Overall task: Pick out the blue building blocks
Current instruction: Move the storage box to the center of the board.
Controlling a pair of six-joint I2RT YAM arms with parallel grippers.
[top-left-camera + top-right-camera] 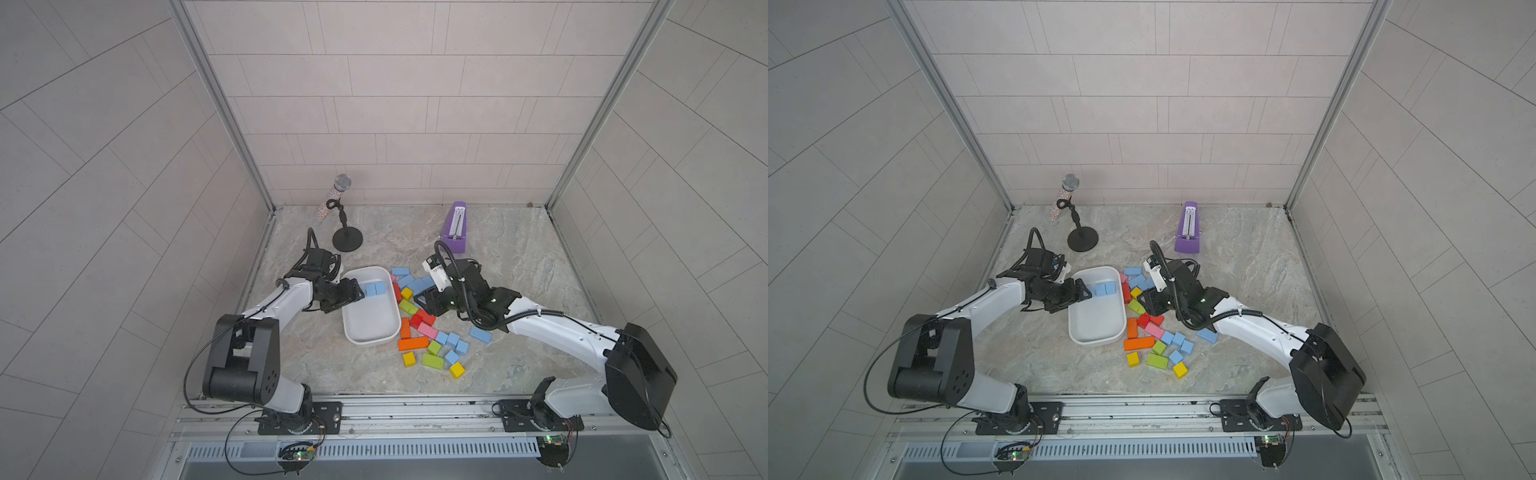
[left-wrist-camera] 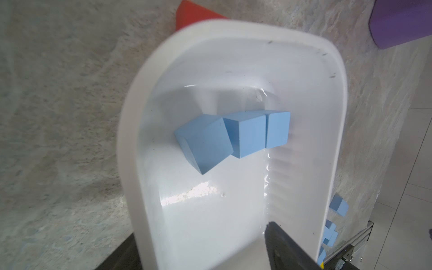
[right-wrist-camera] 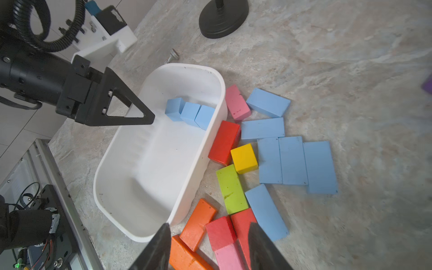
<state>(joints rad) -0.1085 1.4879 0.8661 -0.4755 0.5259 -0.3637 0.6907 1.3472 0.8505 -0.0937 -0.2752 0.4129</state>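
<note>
Three blue building blocks (image 3: 189,113) lie in the white tray (image 3: 152,177) just ahead of the released left fingers (image 3: 140,120), the rest on the desk (image 3: 327,70) beyond the parted, empty right fingers (image 3: 159,247) — judged light, rigid, matte: pinch opposite flat faces, bricks across their width.

Both top views look steeply down from high above the front edge of the surface (image 1: 519,266), facing the back wall (image 1: 415,104), and share nearly the whole scene. The left wrist camera hangs close over the white tub (image 2: 233,30). The right wrist camera views it from farther off. Both wrist views share the blue building blocks (image 2: 245,133) inside.
</note>
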